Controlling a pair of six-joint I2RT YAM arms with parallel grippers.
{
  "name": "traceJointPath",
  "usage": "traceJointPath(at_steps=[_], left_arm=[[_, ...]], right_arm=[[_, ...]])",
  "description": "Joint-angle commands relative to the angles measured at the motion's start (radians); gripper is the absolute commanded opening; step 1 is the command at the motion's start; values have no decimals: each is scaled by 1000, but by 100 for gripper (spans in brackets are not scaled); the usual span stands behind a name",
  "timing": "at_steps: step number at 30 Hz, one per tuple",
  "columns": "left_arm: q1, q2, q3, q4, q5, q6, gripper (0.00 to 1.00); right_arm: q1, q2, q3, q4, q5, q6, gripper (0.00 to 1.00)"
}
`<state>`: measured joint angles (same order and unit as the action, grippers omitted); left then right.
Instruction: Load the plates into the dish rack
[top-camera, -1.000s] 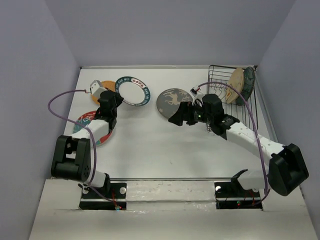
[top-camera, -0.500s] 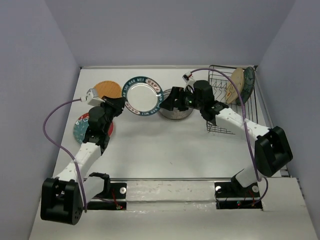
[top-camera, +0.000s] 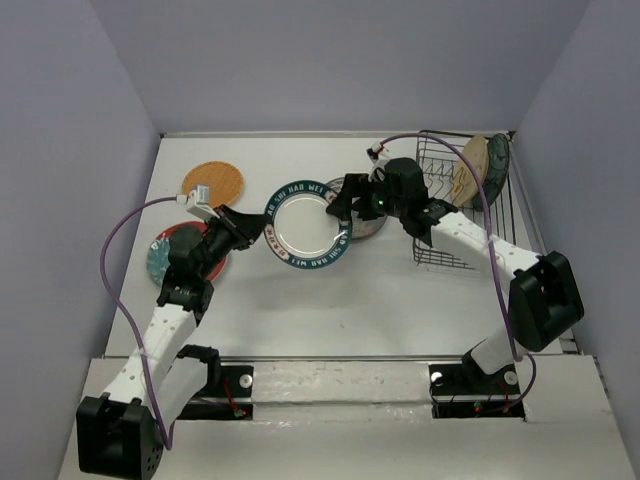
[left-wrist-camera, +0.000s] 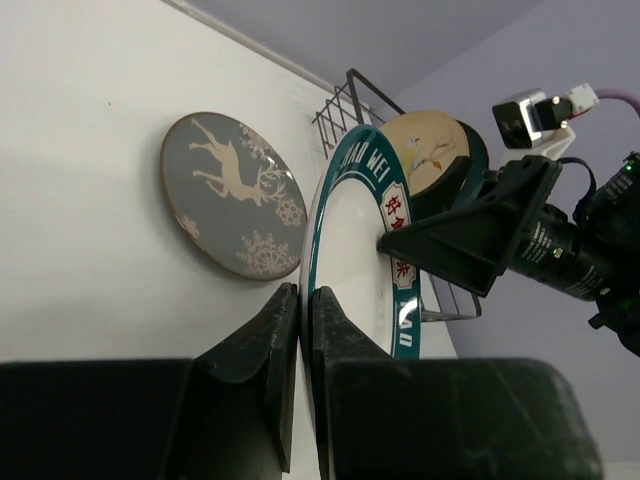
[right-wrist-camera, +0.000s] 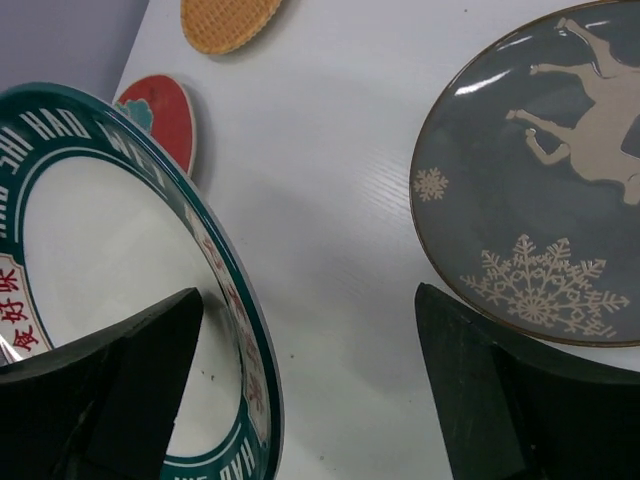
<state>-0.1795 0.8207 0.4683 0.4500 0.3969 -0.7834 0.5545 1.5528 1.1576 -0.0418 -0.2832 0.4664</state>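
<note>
Two plates stand upright in the dish rack (top-camera: 440, 258) at the far right corner of the table (top-camera: 300, 310): a cream plate (top-camera: 472, 168) and, just beside it toward the right edge, a dark teal plate (top-camera: 498, 163).

My left fingers (left-wrist-camera: 255, 360) are closed on the rim of the white plate with the teal lettered rim (top-camera: 307, 232). They hold it face up over the middle of the table, well apart from the rack. Its lower rim does not touch the table.

My right fingers (right-wrist-camera: 470, 380) are spread apart, with that plate's opposite rim between them. One finger looks to be against the plate's face, but nothing is clamped.

A grey deer plate (left-wrist-camera: 225, 195) lies flat just beyond the held plate. An orange woven plate (top-camera: 213, 183) lies flat near the far left corner. A red-and-teal plate (top-camera: 160, 255) lies by the left edge, partly under my left arm.
</note>
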Motion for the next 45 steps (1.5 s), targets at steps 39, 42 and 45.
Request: traceJointPath(at_steps=[39, 42, 45], left_arm=[[-265, -71, 323, -540, -478, 595, 99], [-264, -100, 317, -524, -477, 590, 99], [-264, -129, 302, -502, -475, 590, 99]], right_arm=[[-301, 32, 542, -385, 1220, -556, 7], [-301, 111, 603, -386, 1240, -601, 7], [-301, 165, 663, -372, 1277, -679, 7]])
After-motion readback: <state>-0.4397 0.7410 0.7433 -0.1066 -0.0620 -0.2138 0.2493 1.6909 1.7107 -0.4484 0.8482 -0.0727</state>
